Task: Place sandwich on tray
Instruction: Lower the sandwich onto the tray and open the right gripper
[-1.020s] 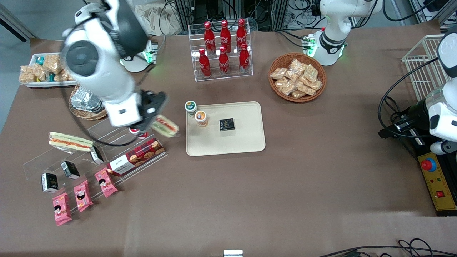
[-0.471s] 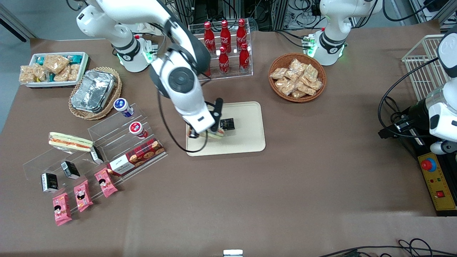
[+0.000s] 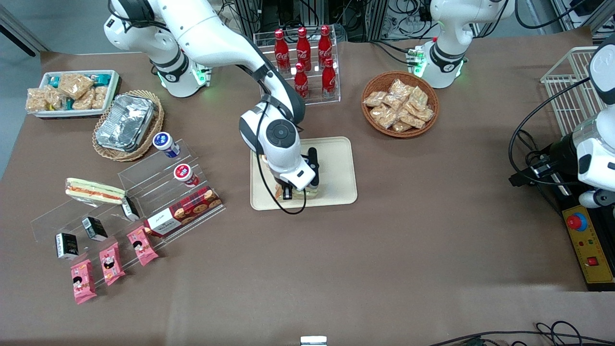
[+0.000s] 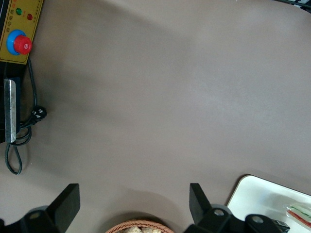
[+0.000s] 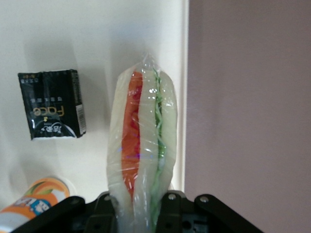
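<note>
The sandwich (image 5: 142, 141), a clear-wrapped wedge with orange and green filling, is clamped between my gripper's jaws. In the front view my gripper (image 3: 294, 191) holds the sandwich (image 3: 312, 191) low over the cream tray (image 3: 336, 163), at the tray's edge nearest the camera. The wrist view shows the sandwich above the tray (image 5: 97, 43) close to its rim, with brown table beside it. The sandwich tip also shows in the left wrist view (image 4: 300, 213) over the tray (image 4: 252, 196).
On the tray lie a small black packet (image 5: 52, 104) and an orange-lidded cup (image 5: 34, 206). A second, long flat sandwich (image 3: 93, 191) lies on an acrylic rack (image 3: 158, 192) toward the working arm's end. Cola bottles (image 3: 301, 62) and a snack basket (image 3: 399, 104) stand farther back.
My gripper has carried the sandwich from beside the acrylic rack across to the tray, then toward the camera-side edge, and lowered it.
</note>
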